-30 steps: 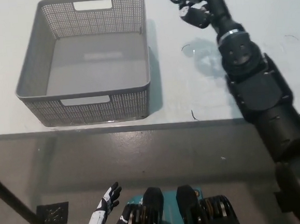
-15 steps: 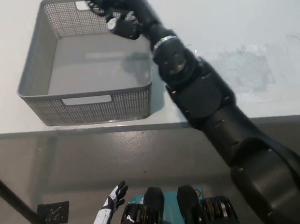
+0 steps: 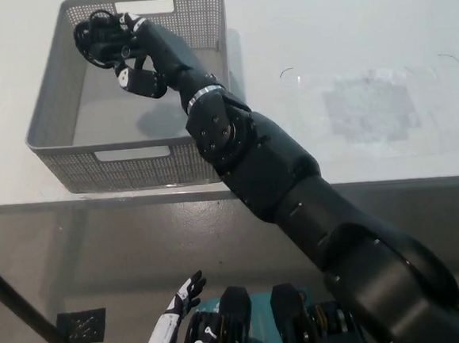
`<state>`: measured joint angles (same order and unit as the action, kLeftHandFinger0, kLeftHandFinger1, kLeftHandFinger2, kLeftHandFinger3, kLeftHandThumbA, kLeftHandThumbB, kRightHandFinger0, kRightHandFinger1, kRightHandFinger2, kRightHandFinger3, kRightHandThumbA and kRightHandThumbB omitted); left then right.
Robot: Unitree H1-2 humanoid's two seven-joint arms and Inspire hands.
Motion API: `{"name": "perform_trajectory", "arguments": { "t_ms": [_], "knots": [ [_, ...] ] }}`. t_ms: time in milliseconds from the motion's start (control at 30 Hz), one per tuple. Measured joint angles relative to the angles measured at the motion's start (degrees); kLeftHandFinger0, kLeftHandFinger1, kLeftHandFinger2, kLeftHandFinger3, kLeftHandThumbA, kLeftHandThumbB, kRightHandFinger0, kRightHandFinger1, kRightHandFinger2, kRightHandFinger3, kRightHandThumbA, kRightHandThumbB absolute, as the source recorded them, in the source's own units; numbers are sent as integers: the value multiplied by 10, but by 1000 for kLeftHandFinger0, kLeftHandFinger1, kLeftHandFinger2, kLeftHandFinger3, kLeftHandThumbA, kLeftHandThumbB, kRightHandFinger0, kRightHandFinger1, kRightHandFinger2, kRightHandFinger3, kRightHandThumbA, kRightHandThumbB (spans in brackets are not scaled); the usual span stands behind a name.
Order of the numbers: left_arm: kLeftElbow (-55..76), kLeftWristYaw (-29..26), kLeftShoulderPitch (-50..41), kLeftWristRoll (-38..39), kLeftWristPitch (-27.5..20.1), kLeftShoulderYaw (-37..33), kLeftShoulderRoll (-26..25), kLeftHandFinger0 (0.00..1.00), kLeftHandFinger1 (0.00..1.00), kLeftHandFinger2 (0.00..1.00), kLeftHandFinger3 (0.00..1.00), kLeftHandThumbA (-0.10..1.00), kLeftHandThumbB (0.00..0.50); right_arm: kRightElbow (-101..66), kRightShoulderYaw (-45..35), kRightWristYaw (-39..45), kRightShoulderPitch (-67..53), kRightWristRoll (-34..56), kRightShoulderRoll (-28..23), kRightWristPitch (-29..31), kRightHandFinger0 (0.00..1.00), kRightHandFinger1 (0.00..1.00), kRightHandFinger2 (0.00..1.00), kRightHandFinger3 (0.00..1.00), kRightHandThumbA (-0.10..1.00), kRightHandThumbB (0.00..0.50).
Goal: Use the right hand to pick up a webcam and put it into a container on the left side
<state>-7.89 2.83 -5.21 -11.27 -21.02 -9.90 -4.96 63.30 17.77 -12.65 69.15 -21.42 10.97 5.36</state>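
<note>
Right hand (image 3: pixel 116 49) reaches across the table (image 3: pixel 347 43), over the grey basket (image 3: pixel 62 165), near its far left corner. Fingers curl around a dark webcam (image 3: pixel 94 41), held above the basket floor; hand and webcam blend, outline unclear. Left hand (image 3: pixel 184 296) hangs low at bottom edge, fingers spread, empty.

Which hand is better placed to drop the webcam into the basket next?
Right: the black right hand holds the webcam above the grey basket; the white left hand hangs low, below the table edge.
</note>
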Motion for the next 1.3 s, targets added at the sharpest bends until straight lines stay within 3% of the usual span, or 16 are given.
{"name": "perform_trajectory", "arguments": {
  "t_ms": [133, 233, 300, 333, 367, 400, 433, 467, 533, 567, 800, 1000, 1067, 1300],
  "knots": [
    [6, 2, 0, -6, 0, 0, 0, 1000, 1000, 1000, 1000, 740, 101, 50, 27, -23, 3, -20, 0, 13, 14, 355, 707, 720, -100, 166],
    [6, 2, 1, -10, 1, 0, 0, 1000, 1000, 1000, 1000, 738, 100, 78, 44, -29, 3, -29, -1, 13, 29, 371, 686, 711, -100, 186],
    [6, 2, 1, -11, 1, 0, 0, 1000, 1000, 1000, 1000, 725, 100, 89, 49, -32, 3, -33, -2, 13, 217, 481, 739, 838, 188, 228],
    [6, 2, 2, -12, 1, -1, 0, 1000, 1000, 1000, 1000, 721, 102, 91, 52, -32, 3, -36, -3, 11, 292, 493, 714, 887, 316, 243],
    [6, 3, 2, -12, 1, -1, 0, 1000, 1000, 1000, 1000, 722, 103, 92, 55, -31, 3, -38, -4, 9, 522, 735, 867, 971, 411, 263],
    [6, 3, 3, -12, 1, -1, 0, 1000, 1000, 1000, 1000, 723, 104, 92, 56, -30, 3, -40, -5, 6, 665, 846, 954, 1000, 464, 291],
    [6, 3, 3, -12, 1, -1, 0, 1000, 1000, 1000, 1000, 724, 104, 92, 57, -28, 3, -41, -7, 5, 659, 832, 934, 1000, 467, 286],
    [6, 5, 3, -13, 1, -2, 0, 1000, 1000, 1000, 1000, 722, 101, 92, 57, -21, 3, -43, -10, 2, 1000, 1000, 1000, 1000, 709, 360],
    [6, 5, 3, -13, 1, -2, 0, 1000, 1000, 1000, 1000, 714, 94, 92, 62, -6, 3, -45, -15, -5, 1000, 1000, 1000, 1000, 907, 443],
    [6, 6, 3, -14, 1, -3, 0, 1000, 1000, 1000, 1000, 705, 92, 91, 68, 4, 3, -47, -18, -10, 1000, 1000, 1000, 1000, 981, 454],
    [5, 6, 4, -18, 1, -7, 1, 1000, 1000, 1000, 1000, 693, 91, 73, 89, 66, 3, -55, -33, -44, 1000, 1000, 1000, 1000, 1000, 497],
    [3, 6, 6, -23, 1, -11, 2, 1000, 1000, 1000, 1000, 677, 86, 45, 88, 102, 0, -57, -43, -63, 1000, 1000, 1000, 1000, 1000, 498],
    [3, 6, 6, -23, 1, -11, 3, 1000, 1000, 1000, 1000, 689, 90, 37, 86, 107, -1, -56, -47, -66, 1000, 1000, 1000, 1000, 1000, 459],
    [2, 5, 7, -24, 1, -12, 3, 1000, 1000, 1000, 1000, 670, 91, -79, 13, 119, -35, -27, -81, -70, 1000, 1000, 1000, 1000, 1000, 401]
  ]
}}
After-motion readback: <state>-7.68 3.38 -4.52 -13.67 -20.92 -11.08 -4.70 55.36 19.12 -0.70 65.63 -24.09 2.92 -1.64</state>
